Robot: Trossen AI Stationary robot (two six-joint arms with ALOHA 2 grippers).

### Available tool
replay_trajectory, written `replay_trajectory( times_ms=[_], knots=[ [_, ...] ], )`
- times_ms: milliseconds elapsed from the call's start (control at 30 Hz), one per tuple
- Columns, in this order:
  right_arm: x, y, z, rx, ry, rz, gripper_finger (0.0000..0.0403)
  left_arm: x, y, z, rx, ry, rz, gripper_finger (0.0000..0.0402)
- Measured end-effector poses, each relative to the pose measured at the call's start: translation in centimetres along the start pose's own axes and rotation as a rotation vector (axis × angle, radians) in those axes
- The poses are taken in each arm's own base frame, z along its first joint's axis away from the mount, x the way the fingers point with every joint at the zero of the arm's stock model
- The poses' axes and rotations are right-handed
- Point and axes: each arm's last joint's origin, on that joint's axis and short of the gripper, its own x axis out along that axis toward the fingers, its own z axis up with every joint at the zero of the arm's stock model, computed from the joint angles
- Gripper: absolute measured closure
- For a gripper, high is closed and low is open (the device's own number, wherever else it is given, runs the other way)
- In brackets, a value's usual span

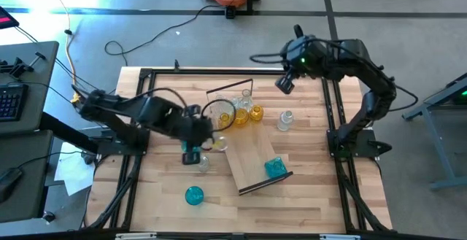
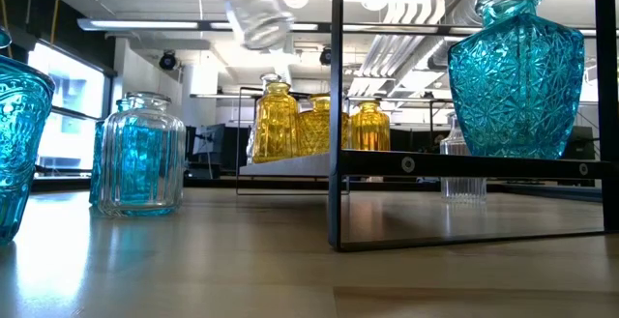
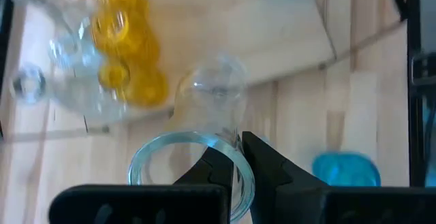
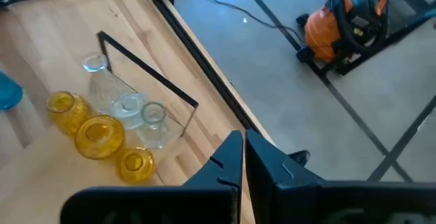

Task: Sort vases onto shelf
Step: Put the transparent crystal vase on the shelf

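Observation:
My left gripper (image 3: 240, 157) is over the table's middle, just left of the shelf (image 1: 252, 156), and is shut on a clear glass vase (image 3: 216, 88). In the low view this vase (image 2: 253, 9) hangs high above the table. The shelf is a light-wood plank lying slantwise. A blue vase (image 1: 275, 168) stands on its near end. Yellow vases (image 1: 246, 113) and clear ones (image 4: 129, 108) stand on its far end. My right gripper (image 4: 244, 157) is shut on nothing, high over the far right of the table (image 1: 284, 83). My left gripper pinches the rim of the clear vase's mouth (image 3: 235, 144), with one finger (image 3: 212, 166) inside the mouth and the other outside. The fingers slant down from the table's left side. The vase is lifted clear of the table and tilted, its round body pointing away from the fingers toward the shelf.
A blue vase (image 1: 194, 195) stands on the table near the front, left of the shelf. A small clear vase (image 1: 285, 120) stands right of the shelf. Another small clear vase (image 1: 203, 163) sits just below my left gripper. A dark metal frame (image 1: 332, 123) borders the tabletop.

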Motion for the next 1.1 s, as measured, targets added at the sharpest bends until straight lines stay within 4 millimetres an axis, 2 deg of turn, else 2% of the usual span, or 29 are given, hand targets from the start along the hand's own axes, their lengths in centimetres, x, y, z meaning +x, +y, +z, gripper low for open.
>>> replay_trajectory(
  times_ms=[133, 400, 567, 700, 833, 1100],
  knots=[
    [0.7, -1.3, 0.1, 0.040, 0.024, 0.004, 0.0403, 1.4, 1.1, 1.7, -0.040, -0.053, -0.042, 0.0392],
    [1.6, -3.1, 0.2, 0.094, 0.049, -0.022, 0.0403, 5.9, 1.7, 4.1, -0.030, -0.042, -0.070, 0.0392],
    [1.9, -3.8, 0.2, 0.121, 0.062, -0.003, 0.0403, 9.2, 1.9, 4.9, -0.040, 0.021, -0.113, 0.0392],
    [2.1, -4.2, 0.2, 0.134, 0.067, -0.003, 0.0403, 10.8, 2.1, 5.2, -0.048, 0.052, -0.099, 0.0392],
    [2.1, -4.2, 0.2, 0.122, 0.067, -0.001, 0.0403, 11.0, 2.3, 5.8, -0.053, 0.055, -0.091, 0.0392],
    [2.1, -4.2, 0.2, 0.116, 0.067, 0.000, 0.0403, 9.0, 2.6, 5.5, -0.044, 0.132, -0.068, 0.0392]
  ],
)
